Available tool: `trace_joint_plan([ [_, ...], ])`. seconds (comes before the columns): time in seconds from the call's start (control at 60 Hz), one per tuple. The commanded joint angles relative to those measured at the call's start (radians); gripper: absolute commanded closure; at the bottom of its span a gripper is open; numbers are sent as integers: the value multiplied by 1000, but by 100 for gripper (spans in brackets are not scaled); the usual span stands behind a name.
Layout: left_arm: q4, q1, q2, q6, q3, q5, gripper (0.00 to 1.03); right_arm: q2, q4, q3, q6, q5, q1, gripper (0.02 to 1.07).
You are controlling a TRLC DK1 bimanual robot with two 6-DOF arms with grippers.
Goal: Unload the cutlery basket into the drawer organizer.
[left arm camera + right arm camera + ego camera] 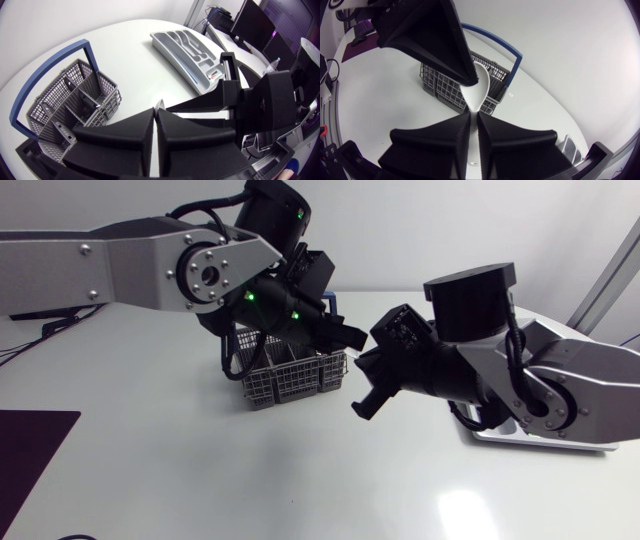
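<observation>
The white table [200, 480] carries everything, and at its near left corner lies a dark mat [30, 450]. The left arm [120, 260] comes in from the left side and bends down over the middle. The right arm [570, 385] comes in from the right and reaches toward it, so the two meet just beside the basket. The grey drawer organizer [187, 47] lies on the table well apart from the basket, on the right arm's side; in the head view this arm covers most of it. The grey cutlery basket [290, 380] with a blue handle stands upright on the table, under and a little behind the left arm's wrist. The left tool [157, 112] has its fingers pressed nearly together, with a pale tip showing between the fingertips. In the right wrist view this tip is seen to be the bowl end of a white spoon [478, 90]. The right tool [479, 117] is closed on the handle end of the spoon. So the spoon is held in the air between both tools, in front of the basket and above the table.
</observation>
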Motion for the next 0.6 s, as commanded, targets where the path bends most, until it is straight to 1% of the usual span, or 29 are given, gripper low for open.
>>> trace_joint_plan([
  [0.0,5,-4,10,-31,27,34,100,15,3,12,15,-21,7,100],
  [0.2,5,-6,-4,-31,27,53,100,16,-10,14,15,-40,5,100],
  [0.283,6,-4,-10,-31,27,53,93,13,-13,9,14,-47,5,100],
  [0.433,31,0,-36,-31,28,53,65,2,-27,1,14,-64,5,100],
  [0.483,55,5,-47,-30,28,53,52,-2,-36,-2,12,-75,5,100],
  [0.517,66,8,-53,-30,28,53,47,-5,-37,-6,9,-79,5,100],
  [0.55,85,16,-59,-31,31,53,39,-11,-39,-13,5,-81,5,100],
  [0.583,94,20,-64,-30,34,53,34,-16,-40,-17,3,-84,7,100],
])
